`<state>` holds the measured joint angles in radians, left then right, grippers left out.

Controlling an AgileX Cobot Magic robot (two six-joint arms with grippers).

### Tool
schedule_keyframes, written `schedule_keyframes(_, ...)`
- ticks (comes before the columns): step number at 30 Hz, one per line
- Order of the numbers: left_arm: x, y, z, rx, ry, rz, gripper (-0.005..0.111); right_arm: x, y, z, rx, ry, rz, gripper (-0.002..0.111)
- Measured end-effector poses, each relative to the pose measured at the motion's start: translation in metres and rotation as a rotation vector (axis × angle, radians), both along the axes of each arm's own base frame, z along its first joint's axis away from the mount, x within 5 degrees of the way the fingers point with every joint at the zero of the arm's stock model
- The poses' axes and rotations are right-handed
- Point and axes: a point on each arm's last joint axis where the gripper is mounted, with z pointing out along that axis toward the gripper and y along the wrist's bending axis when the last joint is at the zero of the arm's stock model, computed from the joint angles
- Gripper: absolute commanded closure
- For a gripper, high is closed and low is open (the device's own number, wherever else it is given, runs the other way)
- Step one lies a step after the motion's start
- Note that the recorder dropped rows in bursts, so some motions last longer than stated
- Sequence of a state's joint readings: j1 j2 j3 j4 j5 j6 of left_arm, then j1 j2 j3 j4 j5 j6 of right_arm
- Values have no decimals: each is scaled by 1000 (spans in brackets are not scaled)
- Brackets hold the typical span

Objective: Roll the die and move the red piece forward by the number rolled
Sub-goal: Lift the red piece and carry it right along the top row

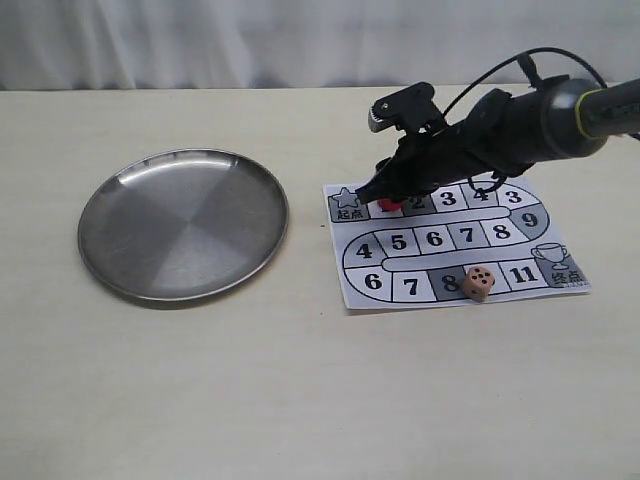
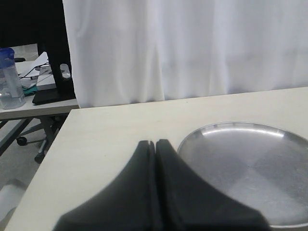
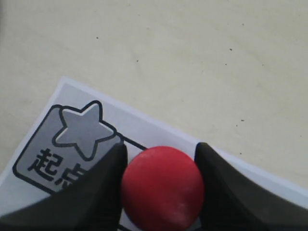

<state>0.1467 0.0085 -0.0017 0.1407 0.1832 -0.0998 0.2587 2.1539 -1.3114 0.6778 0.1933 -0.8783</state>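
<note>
The red piece point(image 3: 162, 187) stands on the paper board point(image 1: 425, 257) just past the star start square point(image 3: 82, 130), seen from above as a red round top. My right gripper point(image 3: 161, 150) is shut on it, one black finger against each side. In the exterior view that gripper point(image 1: 383, 197) reaches down onto the board's top left corner, and only a sliver of the red piece point(image 1: 389, 204) shows beneath it. The tan die point(image 1: 479, 282) lies on the bottom row between squares 8 and 11, dark pips up. My left gripper point(image 2: 155, 143) is shut on nothing, beside the plate.
A round steel plate point(image 1: 183, 224) lies on the table left of the board, and its rim point(image 2: 226, 126) shows in the left wrist view. The right arm and its cable stretch over the board's top row. White curtain behind the table.
</note>
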Motion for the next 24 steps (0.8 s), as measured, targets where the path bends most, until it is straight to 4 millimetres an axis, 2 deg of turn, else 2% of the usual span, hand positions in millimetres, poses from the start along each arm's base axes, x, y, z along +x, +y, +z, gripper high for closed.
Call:
schedule_keyframes(5,0,0,0,0,0,0,107,-4,0,12,9,-2,15,104)
schedule_keyframes(11,0,0,0,0,0,0,107,-7,-4,67,16,-120,35,104)
schedule_keyframes(14,0,0,0,0,0,0,107,-8,-12,81,25,-137,21,104)
schedule_keyframes(18,0,0,0,0,0,0,107,-9,-25,76,23,-115,-12,104)
schedule_keyframes(24,0,0,0,0,0,0,107,-14,-35,31,-29,-57,-59,104)
